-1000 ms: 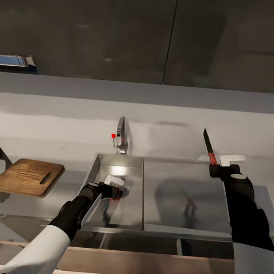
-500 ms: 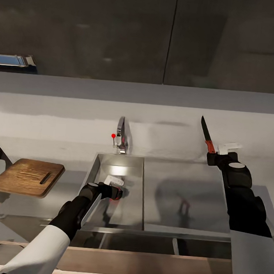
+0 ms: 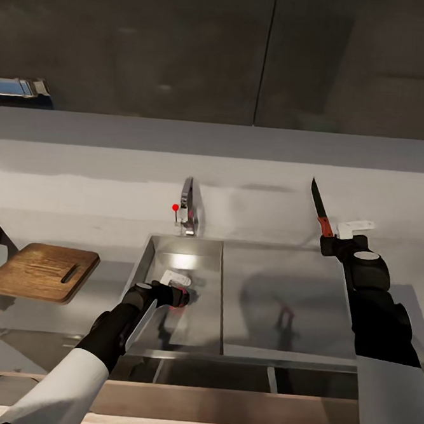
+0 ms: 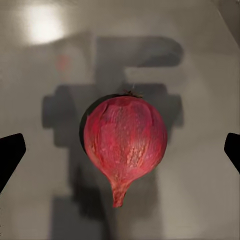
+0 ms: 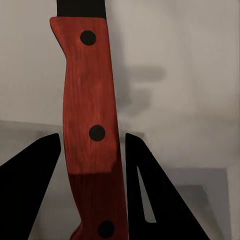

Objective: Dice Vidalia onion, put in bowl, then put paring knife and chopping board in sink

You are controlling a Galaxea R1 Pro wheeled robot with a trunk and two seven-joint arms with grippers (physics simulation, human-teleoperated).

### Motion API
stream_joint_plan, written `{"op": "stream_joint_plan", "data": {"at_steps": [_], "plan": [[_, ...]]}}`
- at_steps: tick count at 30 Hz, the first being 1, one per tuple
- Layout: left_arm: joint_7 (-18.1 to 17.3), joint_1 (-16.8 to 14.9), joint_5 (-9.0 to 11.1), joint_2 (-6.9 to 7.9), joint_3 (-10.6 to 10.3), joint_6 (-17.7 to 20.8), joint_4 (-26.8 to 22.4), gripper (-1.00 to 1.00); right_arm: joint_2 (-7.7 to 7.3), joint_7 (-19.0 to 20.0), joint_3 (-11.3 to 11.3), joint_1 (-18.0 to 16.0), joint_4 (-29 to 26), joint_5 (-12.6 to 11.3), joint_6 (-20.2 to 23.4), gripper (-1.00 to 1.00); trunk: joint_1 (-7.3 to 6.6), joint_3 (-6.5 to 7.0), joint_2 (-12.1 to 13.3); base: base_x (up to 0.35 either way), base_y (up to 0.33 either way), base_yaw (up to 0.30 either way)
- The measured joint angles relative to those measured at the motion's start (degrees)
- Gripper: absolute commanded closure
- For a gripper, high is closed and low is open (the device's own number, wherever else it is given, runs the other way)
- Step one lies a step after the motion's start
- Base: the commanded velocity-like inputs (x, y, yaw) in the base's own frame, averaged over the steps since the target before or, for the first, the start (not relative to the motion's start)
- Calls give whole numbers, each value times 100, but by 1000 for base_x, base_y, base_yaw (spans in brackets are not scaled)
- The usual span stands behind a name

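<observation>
Left gripper (image 3: 181, 294) over the Vidalia onion (image 4: 125, 144), jaws apart; right gripper (image 3: 330, 242) jaws clamped on the paring knife (image 3: 319, 211).
Round bulb may roll away in the sink (image 3: 209, 326) if the jaws close off-centre.

One Vidalia onion (image 4: 125, 145) lies in the one sink (image 3: 211, 263), which has one faucet (image 3: 186, 211). One chopping board (image 3: 40, 272) sits near the tabletop's (image 3: 282, 294) left edge. There is one paring knife (image 3: 319, 211), and two hands: left hand (image 3: 179, 287), right hand (image 3: 347, 230).
</observation>
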Motion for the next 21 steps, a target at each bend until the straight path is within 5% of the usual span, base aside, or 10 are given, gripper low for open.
{"op": "stream_joint_plan", "data": {"at_steps": [21], "plan": [[18,0,0,0,0,-273,-9,-100,0,0,0,0,0,0,0,100,0,-111,0,0,0,0]]}}
